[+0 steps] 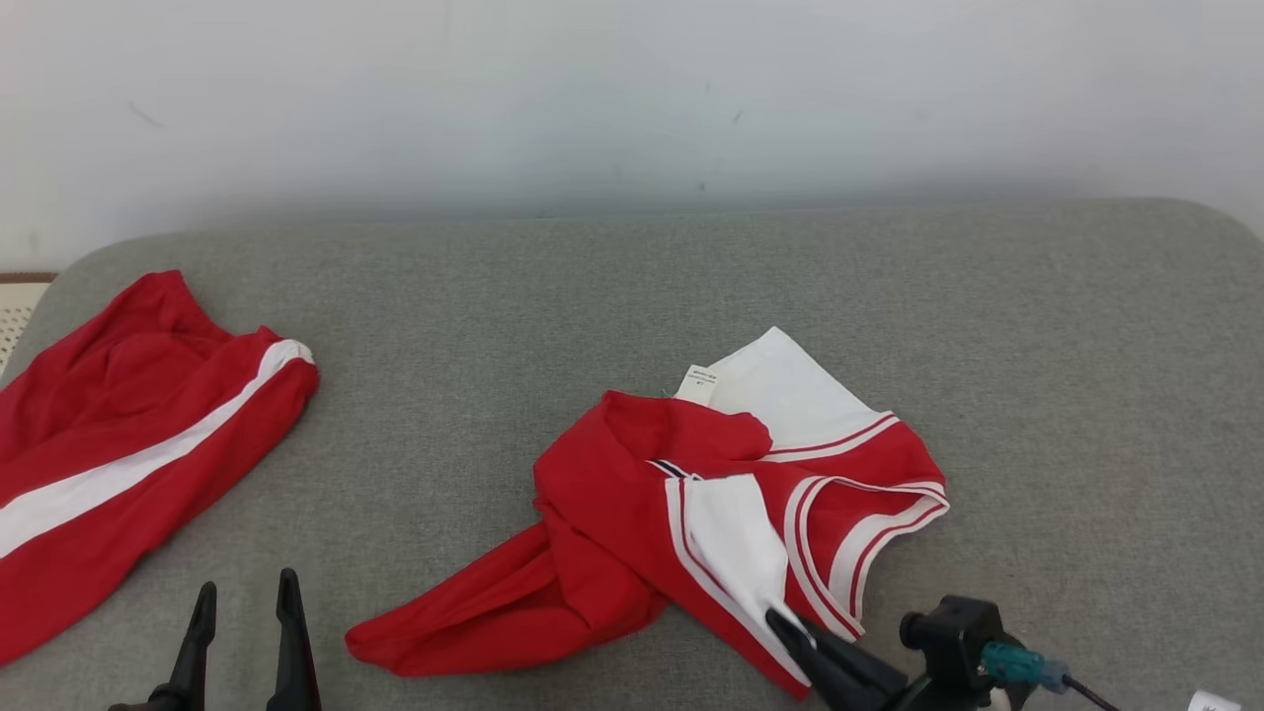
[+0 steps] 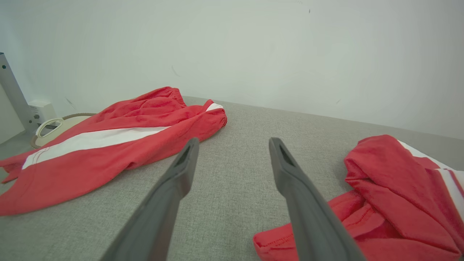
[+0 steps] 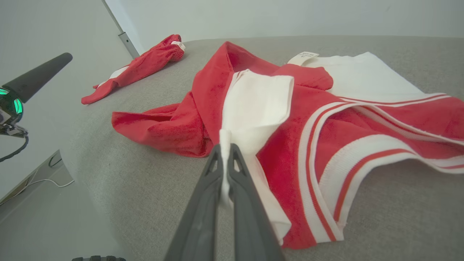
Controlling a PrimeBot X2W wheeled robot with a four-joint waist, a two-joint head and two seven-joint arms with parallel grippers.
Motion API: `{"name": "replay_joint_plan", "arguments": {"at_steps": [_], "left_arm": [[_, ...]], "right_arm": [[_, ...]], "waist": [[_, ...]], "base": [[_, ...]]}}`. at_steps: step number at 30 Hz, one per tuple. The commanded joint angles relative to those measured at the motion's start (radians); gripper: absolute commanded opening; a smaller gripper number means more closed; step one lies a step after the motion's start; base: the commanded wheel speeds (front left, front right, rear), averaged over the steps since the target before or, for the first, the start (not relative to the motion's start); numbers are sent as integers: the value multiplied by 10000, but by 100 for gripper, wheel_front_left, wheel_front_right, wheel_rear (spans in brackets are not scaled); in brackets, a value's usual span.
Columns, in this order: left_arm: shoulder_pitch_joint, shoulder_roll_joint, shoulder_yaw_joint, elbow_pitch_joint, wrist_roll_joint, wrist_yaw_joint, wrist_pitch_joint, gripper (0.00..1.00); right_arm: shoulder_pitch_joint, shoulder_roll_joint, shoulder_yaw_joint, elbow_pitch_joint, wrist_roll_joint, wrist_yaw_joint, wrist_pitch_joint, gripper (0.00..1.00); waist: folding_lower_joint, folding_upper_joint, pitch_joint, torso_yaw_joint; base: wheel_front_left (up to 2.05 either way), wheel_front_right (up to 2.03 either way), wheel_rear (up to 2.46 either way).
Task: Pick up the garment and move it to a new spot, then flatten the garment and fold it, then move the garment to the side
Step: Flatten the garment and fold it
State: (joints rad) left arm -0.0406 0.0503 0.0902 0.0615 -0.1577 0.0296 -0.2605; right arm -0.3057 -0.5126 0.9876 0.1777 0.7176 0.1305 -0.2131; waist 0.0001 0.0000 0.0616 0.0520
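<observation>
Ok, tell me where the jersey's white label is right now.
In the head view the label sits at the far edge of the crumpled jersey, just right of centre on the grey cushion, where red cloth meets the white panel.

Your red cloth shorts with white stripe [image 1: 128, 415] run off head view's left edge; white fabric tag [image 1: 698, 383] print unreadable (too small).

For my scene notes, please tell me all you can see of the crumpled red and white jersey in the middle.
The jersey is red with white panels, striped trim and a label. It lies crumpled on the grey cushion. The right gripper is shut on a white fold at its near edge.
</observation>
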Motion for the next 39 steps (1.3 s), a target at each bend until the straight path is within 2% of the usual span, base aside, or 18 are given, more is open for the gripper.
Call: {"name": "replay_joint_plan", "arguments": {"at_steps": [1, 5, 6, 7, 15, 19, 25, 39], "left_arm": [[161, 6, 17, -37, -91, 66, -26, 100], [132, 5, 14, 12, -91, 39, -26, 100], [127, 5, 1, 25, -90, 34, -26, 100], [122, 5, -10, 28, -87, 38, -26, 100], [178, 5, 36, -15, -51, 8, -26, 100], [240, 3, -19, -86, -70, 71, -26, 100], [323, 4, -168, -196, -105, 202, -26, 100], [63, 4, -159, 2, -68, 8, -26, 100]], "right_arm": [[129, -77, 286, -101, 257, 4, 88, 0], [143, -35, 746, 36, 787, 4, 347, 0], [62, -21, 760, 80, 843, 4, 304, 40], [14, 10, 748, 106, 953, 4, 211, 100], [-143, -232, -176, -174, 823, 4, -505, 100], [23, -357, -936, 326, 247, 1, -532, 100], [451, 141, -1784, 1369, -310, 3, -469, 100], [-270, 1251, -1755, 3296, -481, 3, -99, 100]], "waist": [[-1, 0, -3, -142], [-1, 0, -31, -272], [-1, 0, -37, -293], [-1, 0, -43, -310], [-1, 0, -55, -326], [-1, 0, -58, -286], [-1, 0, -88, -143], [-1, 0, -45, 165]], "base": [[0, 0, 0], [0, 0, 0], [0, 0, 0], [0, 0, 0], [0, 0, 0], [0, 0, 0], [0, 0, 0], [0, 0, 0]]}}
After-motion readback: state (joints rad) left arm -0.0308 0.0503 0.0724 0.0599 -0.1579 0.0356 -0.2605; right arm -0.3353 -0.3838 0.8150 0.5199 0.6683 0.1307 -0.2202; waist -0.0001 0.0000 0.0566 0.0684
